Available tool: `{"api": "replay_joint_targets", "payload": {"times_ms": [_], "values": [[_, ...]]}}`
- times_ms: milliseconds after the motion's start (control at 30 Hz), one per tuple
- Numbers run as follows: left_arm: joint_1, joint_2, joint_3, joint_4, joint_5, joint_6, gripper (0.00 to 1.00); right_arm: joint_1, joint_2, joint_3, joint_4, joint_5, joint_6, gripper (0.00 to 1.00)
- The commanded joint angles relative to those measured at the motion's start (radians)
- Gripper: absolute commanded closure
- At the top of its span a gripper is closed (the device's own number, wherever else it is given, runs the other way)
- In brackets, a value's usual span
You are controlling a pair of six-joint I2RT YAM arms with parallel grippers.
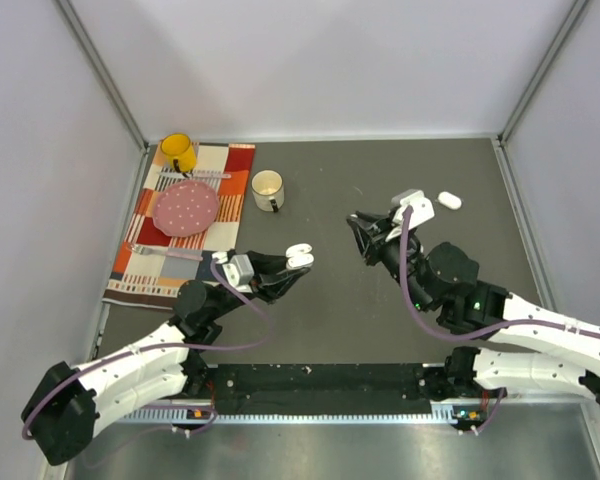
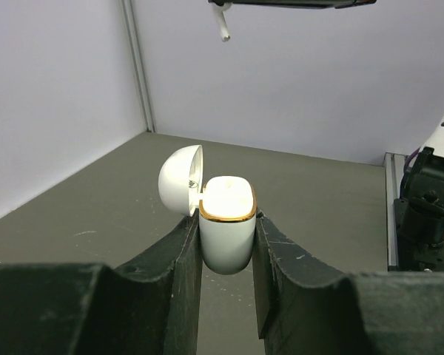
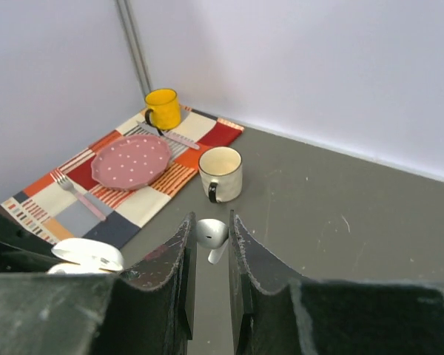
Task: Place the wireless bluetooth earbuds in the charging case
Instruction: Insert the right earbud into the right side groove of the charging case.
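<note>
Left wrist showed left gripper [image 2: 227, 248] clamped on open charging case [image 2: 226, 214]; right gripper [image 3: 210, 255] pinched an earbud [image 3: 212, 232]. Insertion seemed pending; next move needed earbud aligned above case.

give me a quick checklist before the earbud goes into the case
1. charging case has its lid open: ok
2. charging case clamped upright in the left gripper: ok
3. earbud held by the right gripper: ok
4. earbud lined up over the case opening: not ok, the two grippers are apart in the top view
5. empty slot in the case: cannot tell, glare hides the inside
</note>
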Motion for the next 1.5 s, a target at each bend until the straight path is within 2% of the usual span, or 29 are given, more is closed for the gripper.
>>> {"api": "replay_joint_targets", "payload": {"times_ms": [0,633,933,1467], "values": [[-0.004,0.012,0.044,0.077,0.036,-0.002,1.0,0.072,0.04,-0.001,0.211,0.081,-0.097,1.0],[-0.004,0.017,0.048,0.108,0.014,0.002,1.0,0.135,0.127,-0.021,0.251,-0.108,0.124,1.0],[-0.004,0.001,0.05,0.109,0.003,-0.005,1.0,0.141,0.158,-0.059,0.278,-0.131,0.115,1.0],[-0.004,-0.016,0.034,0.115,-0.018,-0.014,1.0,0.194,0.207,-0.093,0.353,-0.046,0.001,1.0]]}}
